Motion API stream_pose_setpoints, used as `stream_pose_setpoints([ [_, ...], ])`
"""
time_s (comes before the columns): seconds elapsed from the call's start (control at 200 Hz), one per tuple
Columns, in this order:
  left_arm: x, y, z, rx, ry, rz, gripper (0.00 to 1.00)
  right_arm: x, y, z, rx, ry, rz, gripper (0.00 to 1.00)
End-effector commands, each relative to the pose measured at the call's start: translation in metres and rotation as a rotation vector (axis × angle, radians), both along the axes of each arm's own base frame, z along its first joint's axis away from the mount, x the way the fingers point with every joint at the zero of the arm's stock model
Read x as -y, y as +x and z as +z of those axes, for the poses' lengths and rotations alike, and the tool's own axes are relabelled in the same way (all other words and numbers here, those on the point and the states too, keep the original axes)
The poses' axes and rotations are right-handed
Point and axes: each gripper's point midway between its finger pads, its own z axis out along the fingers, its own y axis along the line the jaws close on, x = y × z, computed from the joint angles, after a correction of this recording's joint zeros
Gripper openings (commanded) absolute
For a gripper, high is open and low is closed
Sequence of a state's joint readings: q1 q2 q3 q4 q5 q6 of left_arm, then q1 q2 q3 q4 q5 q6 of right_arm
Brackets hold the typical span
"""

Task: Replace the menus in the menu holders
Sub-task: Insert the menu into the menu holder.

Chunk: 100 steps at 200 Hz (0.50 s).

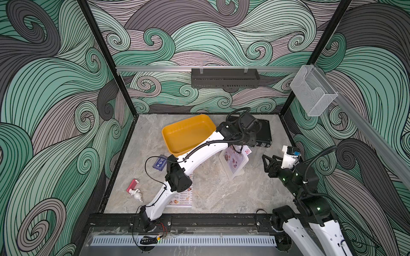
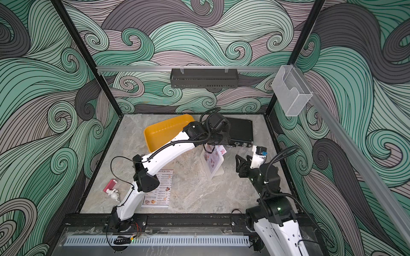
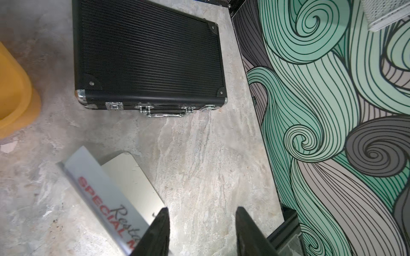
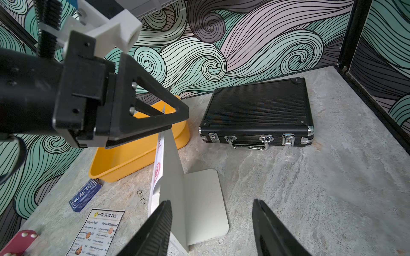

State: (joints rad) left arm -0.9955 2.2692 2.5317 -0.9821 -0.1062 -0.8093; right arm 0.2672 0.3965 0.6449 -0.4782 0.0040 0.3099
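The menu holder (image 1: 224, 165) is a frosted clear stand on the stone floor, right of centre, with its foot (image 4: 204, 199) flat on the floor. The lavender SPECIAL MENU sheet (image 1: 235, 163) sits in it, its top sticking out above the panel (image 4: 173, 177). My left gripper (image 3: 203, 210) is open over the holder's top edge, one finger (image 3: 159, 230) against the sheet and only floor between the jaws. My right gripper (image 4: 211, 201) is open, just right of the holder and apart from it. The white DIM SUM INN menu (image 2: 162, 190) lies flat near the front, partly under my left arm.
A yellow tub (image 1: 188, 135) and a shut black ribbed case (image 1: 264, 133) lie at the back. A small dark blue card (image 1: 160, 163), a red block (image 1: 132, 185) and a white figurine (image 1: 138, 195) are at the left. A white mesh box (image 1: 312, 90) hangs on the right wall.
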Motion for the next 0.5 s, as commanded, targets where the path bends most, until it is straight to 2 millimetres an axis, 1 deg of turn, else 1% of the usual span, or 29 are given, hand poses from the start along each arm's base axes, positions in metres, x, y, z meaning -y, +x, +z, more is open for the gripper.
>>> stream_pose_setpoints([
  [0.0,-0.017,-0.002,0.007,0.035,0.065,0.014,0.48,0.001,-0.001,0.006,0.015,0.001,-0.003,0.61],
  [0.14,-0.020,-0.008,-0.002,0.018,0.092,0.006,0.48,0.000,-0.002,0.006,0.013,0.004,0.000,0.62],
  [0.19,-0.022,-0.009,-0.008,0.008,0.106,0.005,0.47,0.000,-0.002,0.007,0.015,0.005,0.001,0.62],
  [0.28,-0.022,-0.013,-0.012,-0.001,0.118,0.000,0.47,0.000,-0.002,0.008,0.016,0.006,0.004,0.62],
  [0.36,-0.023,-0.014,-0.011,-0.001,0.122,-0.002,0.46,-0.001,-0.002,0.007,0.015,0.006,0.004,0.61],
  [0.495,-0.023,-0.016,-0.002,0.025,0.112,-0.004,0.46,-0.002,-0.002,0.004,0.006,0.007,0.011,0.62],
])
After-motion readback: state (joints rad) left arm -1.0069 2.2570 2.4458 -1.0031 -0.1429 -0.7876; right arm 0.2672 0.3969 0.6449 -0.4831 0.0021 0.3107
